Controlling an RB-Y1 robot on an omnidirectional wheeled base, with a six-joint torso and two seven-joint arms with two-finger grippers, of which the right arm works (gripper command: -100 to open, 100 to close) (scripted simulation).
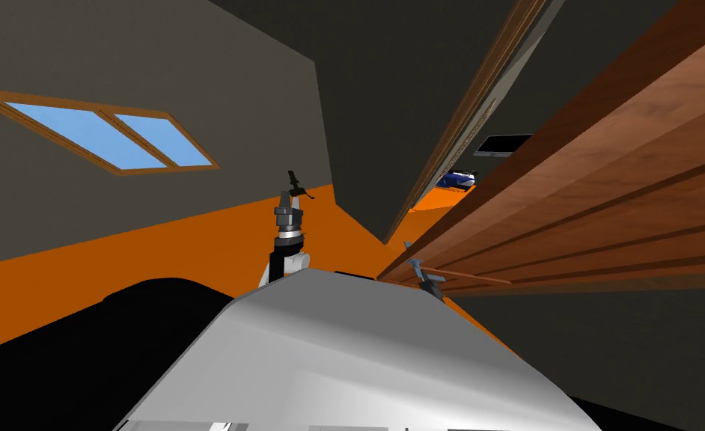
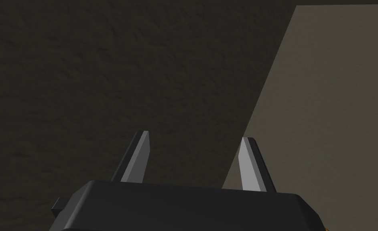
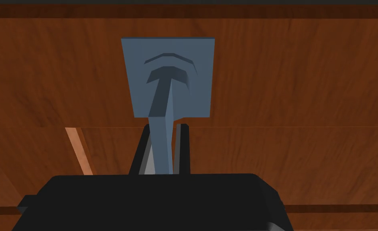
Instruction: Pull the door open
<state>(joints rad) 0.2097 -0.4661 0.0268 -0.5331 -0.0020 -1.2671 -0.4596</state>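
Observation:
A brown wooden door [image 1: 605,209] with grooved panels stands swung partly out from its wooden frame [image 1: 463,120] on my right. Its blue-grey lever handle [image 3: 163,136] juts from a square plate [image 3: 200,80] on the door's face [image 3: 304,100]. My right gripper [image 3: 165,132] is shut on that lever, one finger pressed to each side; in the head view it sits at the door's near edge [image 1: 427,280]. My left gripper [image 2: 194,154] is open with nothing between its fingers, raised ahead of me [image 1: 295,183] in front of a dark grey wall.
Through the gap between door and frame I see orange floor, a blue object [image 1: 457,179] and a dark flat panel [image 1: 502,144]. A window [image 1: 111,135] is set in the grey wall on the left. The orange floor [image 1: 119,254] stretches below it, with a black area near my body.

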